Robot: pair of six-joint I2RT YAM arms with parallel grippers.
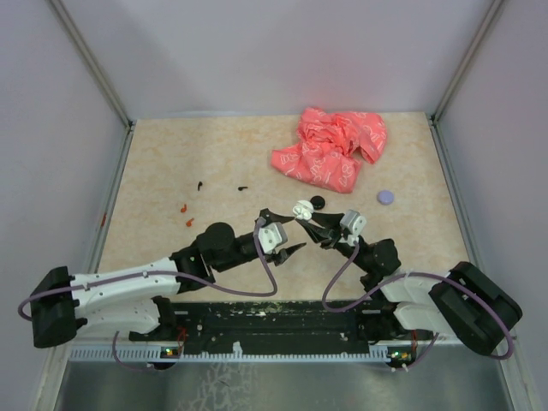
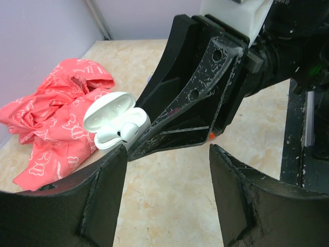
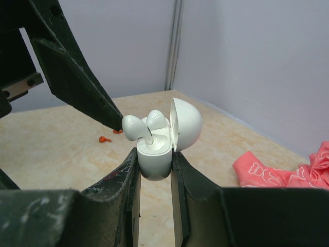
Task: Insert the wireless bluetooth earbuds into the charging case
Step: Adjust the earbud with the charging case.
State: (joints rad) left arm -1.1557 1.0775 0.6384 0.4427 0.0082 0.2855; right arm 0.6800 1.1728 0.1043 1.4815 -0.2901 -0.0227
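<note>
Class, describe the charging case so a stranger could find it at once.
Start at the crumpled pink cloth, right of centre at the back of the table. Near it, the right gripper holds a small white case. Unlike the purple disc lying flat nearby, it is egg-shaped, its lid open, with earbuds inside.

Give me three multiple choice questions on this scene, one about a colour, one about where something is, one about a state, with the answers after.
1. The crumpled cloth is: A blue; B green; C pink.
2. The charging case is: A lying flat, untouched; B gripped in the right hand; C tucked in the cloth.
3. The case's lid is: A open; B shut; C detached.

Answers: C, pink folds show in every view. B, the right wrist view shows that hand clamping the case's base. A, the lid stands tipped back, the earbuds showing.
</note>
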